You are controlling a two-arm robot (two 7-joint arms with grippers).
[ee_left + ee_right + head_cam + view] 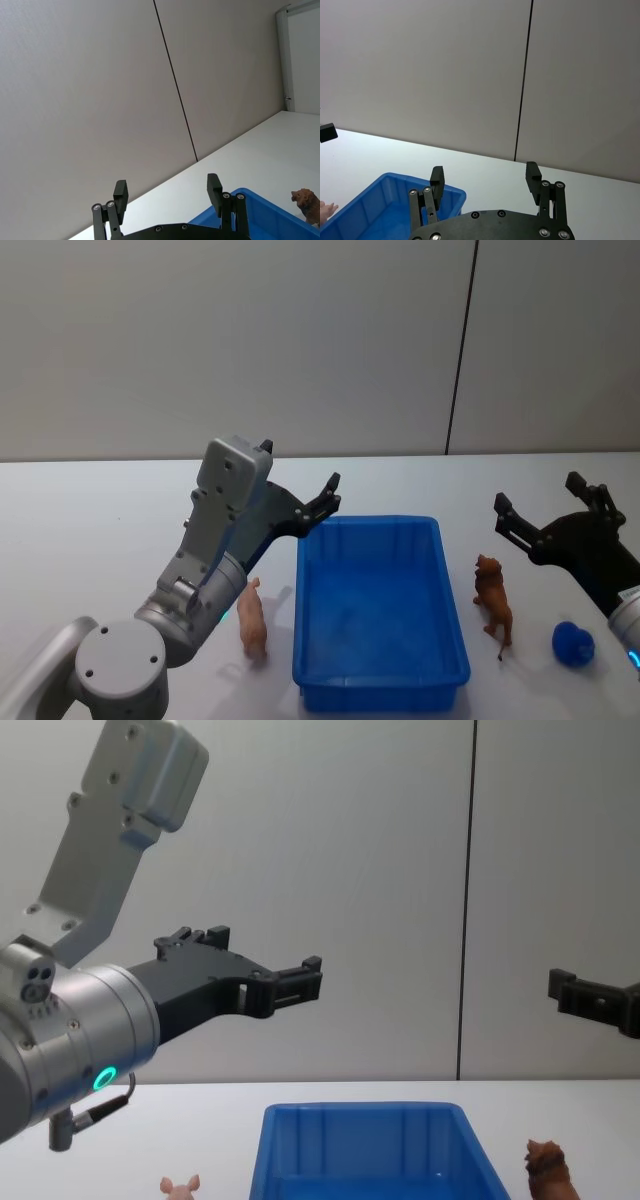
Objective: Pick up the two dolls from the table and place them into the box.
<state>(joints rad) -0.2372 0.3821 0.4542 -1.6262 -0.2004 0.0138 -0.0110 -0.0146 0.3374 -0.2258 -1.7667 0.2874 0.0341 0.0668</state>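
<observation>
Grasping step: neither doll is held yet; the left jaws and the right jaws are both spread wide, empty and high in the air
Pink doll (252, 618): seen below the left jaws, back toward that arm's base, on the surface (90, 530) just beside the box (380, 678)
Brown doll (493, 605): stood below the right jaws, just beside the box's other wall
Approach: each pair is best lowered straight over its doll and closed across the flanks
Hazard: the dark blue object (573, 643) near the right jaws should be left untouched
</observation>
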